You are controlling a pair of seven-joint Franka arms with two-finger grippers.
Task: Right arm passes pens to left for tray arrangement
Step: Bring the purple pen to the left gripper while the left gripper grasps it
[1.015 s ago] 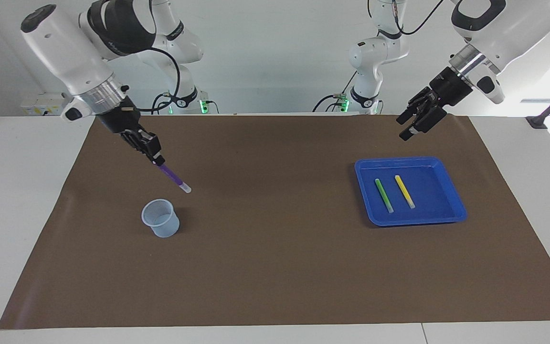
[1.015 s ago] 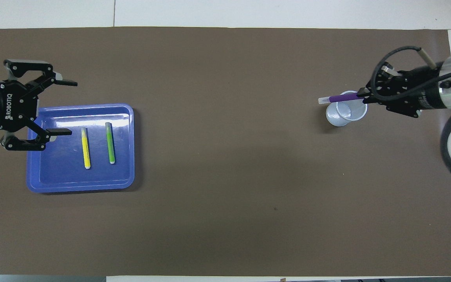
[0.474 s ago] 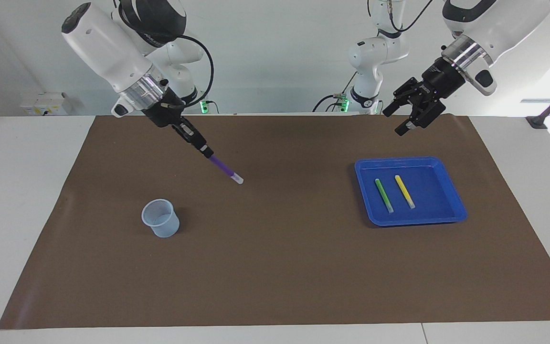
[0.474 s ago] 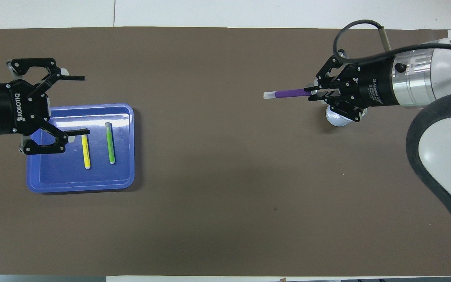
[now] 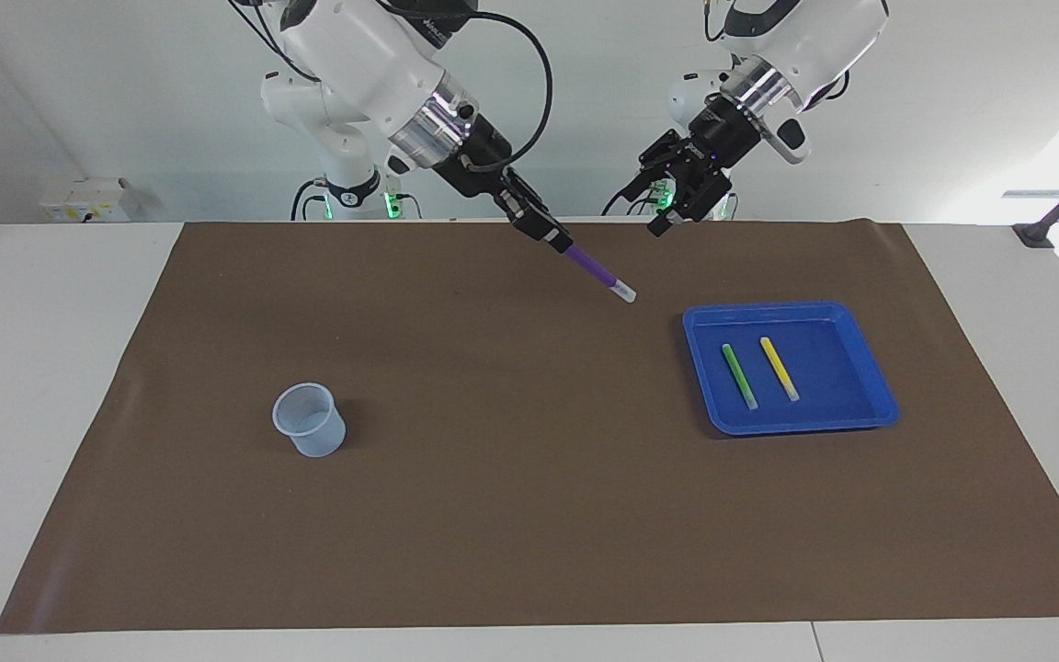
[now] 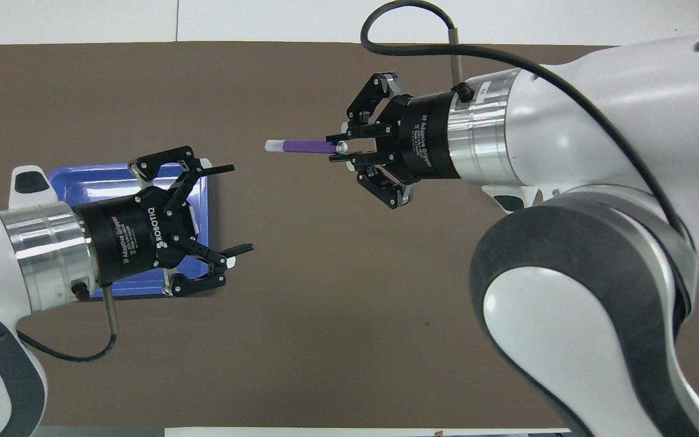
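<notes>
My right gripper [image 5: 559, 242] is shut on the purple pen [image 5: 598, 276], held in the air over the middle of the brown mat, pale tip pointing toward the left arm's end. The overhead view shows that pen [image 6: 304, 146] sticking out of the right gripper [image 6: 334, 152]. Raised and open, my left gripper [image 5: 663, 216] faces the pen with a gap between them. From overhead the left gripper [image 6: 237, 207] covers part of the blue tray [image 6: 91, 182]. The green pen [image 5: 739, 375] and yellow pen [image 5: 779, 368] lie side by side in the tray [image 5: 796, 425].
A small translucent bluish cup [image 5: 309, 432] stands on the brown mat [image 5: 511, 515] toward the right arm's end; the right arm hides it from overhead. The tray sits toward the left arm's end.
The right gripper has carried the purple pen from over the cup to the mat's middle, rising. The left gripper, still open, has swung from beside the tray toward the pen.
</notes>
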